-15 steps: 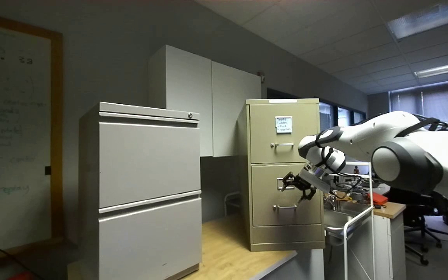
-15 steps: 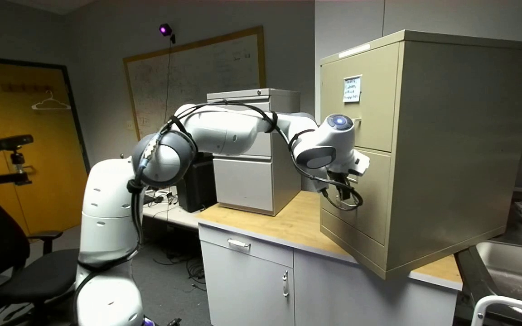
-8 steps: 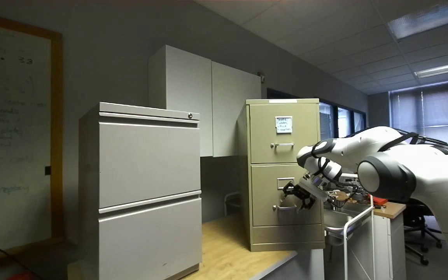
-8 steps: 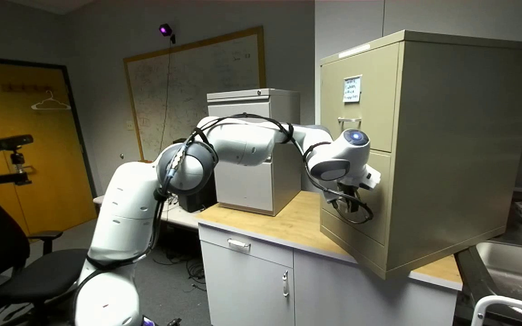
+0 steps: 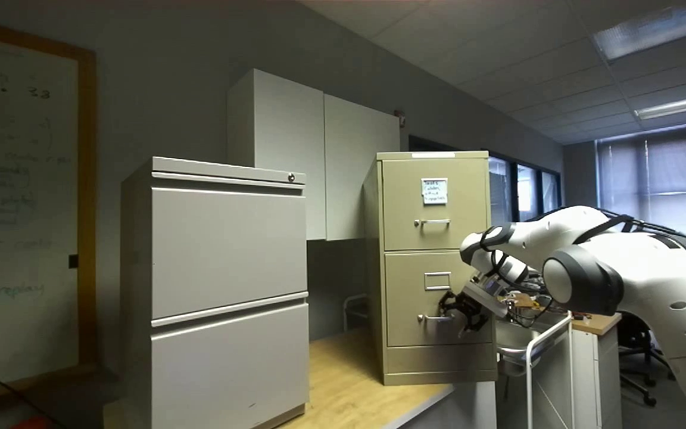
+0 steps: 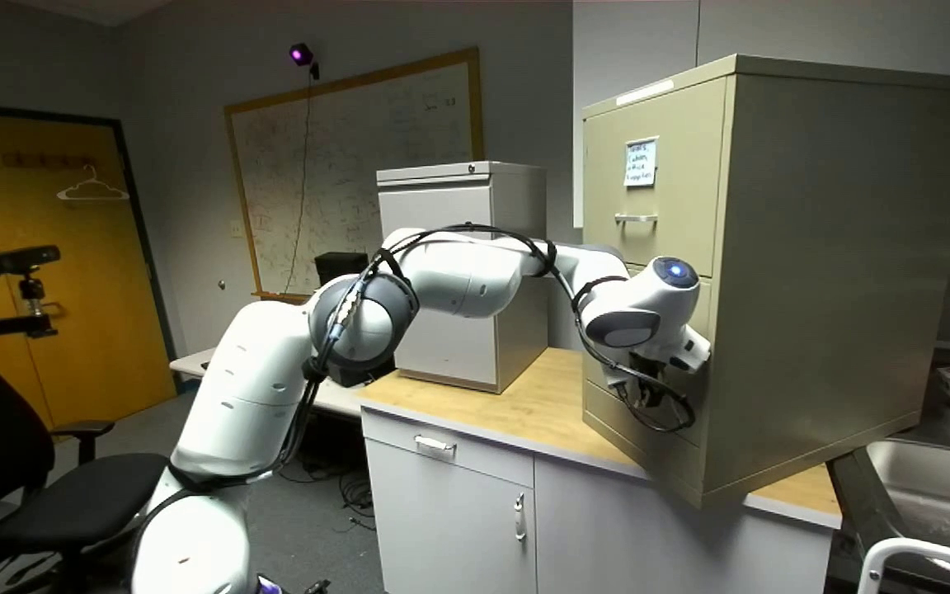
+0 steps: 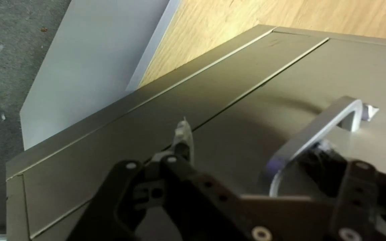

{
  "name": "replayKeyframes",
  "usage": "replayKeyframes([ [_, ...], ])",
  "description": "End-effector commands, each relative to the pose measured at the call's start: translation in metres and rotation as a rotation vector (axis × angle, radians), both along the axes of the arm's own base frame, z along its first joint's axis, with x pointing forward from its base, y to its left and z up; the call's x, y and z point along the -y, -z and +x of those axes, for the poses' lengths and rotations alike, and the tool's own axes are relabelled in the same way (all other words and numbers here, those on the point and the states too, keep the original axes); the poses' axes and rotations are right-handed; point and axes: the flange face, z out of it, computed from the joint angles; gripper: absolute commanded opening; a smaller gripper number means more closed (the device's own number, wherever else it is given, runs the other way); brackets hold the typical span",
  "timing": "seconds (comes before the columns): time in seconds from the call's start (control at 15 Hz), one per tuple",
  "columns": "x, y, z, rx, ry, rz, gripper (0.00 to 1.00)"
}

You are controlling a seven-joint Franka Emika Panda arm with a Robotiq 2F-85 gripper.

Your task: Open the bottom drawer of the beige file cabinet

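Observation:
The beige file cabinet (image 5: 399, 185) stands on the counter with both drawers shut; it also shows in an exterior view (image 6: 830, 272). A white paper sheet (image 5: 435, 191) is on its top drawer front. The bottom drawer (image 5: 404, 280) has a silver handle (image 5: 435, 318), also in the wrist view (image 7: 317, 132). My gripper (image 5: 458, 317) is open at the handle's right end. In the wrist view the gripper (image 7: 254, 142) has the handle bar between its fingers, one finger close to the bar's upper side, the other well below it. Contact cannot be told. In an exterior view the gripper (image 6: 652, 392) is partly hidden by cables.
A light-grey two-drawer cabinet (image 5: 230, 256) stands on the wooden counter (image 5: 343, 369), left of the beige one. A sink (image 5: 513, 339) and a white rail (image 5: 548, 336) lie right of it. The beige cabinet's front corner overhangs the counter edge.
My gripper has moved down the bottom drawer's front, from label-holder height to handle height, and slightly to the right. The arm has lowered and reached forward. The drawers have not moved.

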Motion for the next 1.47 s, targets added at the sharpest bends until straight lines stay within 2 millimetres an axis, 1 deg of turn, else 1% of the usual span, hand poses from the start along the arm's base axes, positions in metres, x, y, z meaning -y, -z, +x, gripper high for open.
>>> replayKeyframes([
  [0.0, 0.001, -0.011, 0.013, -0.006, 0.03, -0.005, 0.5],
  [0.07, -0.006, -0.016, 0.016, -0.004, 0.014, -0.002, 0.43],
  [0.27, -0.042, -0.038, 0.023, 0.003, -0.044, -0.038, 0.18],
  [0.33, -0.056, -0.043, 0.024, -0.005, -0.068, -0.061, 0.11],
  [0.4, -0.065, -0.043, 0.025, -0.019, -0.08, -0.086, 0.06],
  [0.47, -0.071, -0.042, 0.027, -0.026, -0.098, -0.123, 0.07],
  [0.53, -0.077, -0.04, 0.024, -0.047, -0.112, -0.163, 0.05],
  [0.67, -0.082, -0.028, 0.016, -0.085, -0.141, -0.225, 0.07],
  [0.8, -0.083, -0.011, -0.001, -0.103, -0.165, -0.253, 0.06],
  [0.87, -0.083, -0.004, -0.008, -0.101, -0.166, -0.262, 0.07],
  [0.93, -0.079, 0.0, -0.013, -0.093, -0.171, -0.261, 0.05],
  [1.07, -0.075, 0.004, -0.028, -0.076, -0.168, -0.251, 0.05],
  [1.2, -0.075, 0.008, -0.04, -0.07, -0.171, -0.238, 0.03],
  [1.27, -0.077, 0.01, -0.046, -0.074, -0.173, -0.234, 0.05],
  [1.4, -0.082, 0.013, -0.059, -0.078, -0.176, -0.222, 0.03],
])
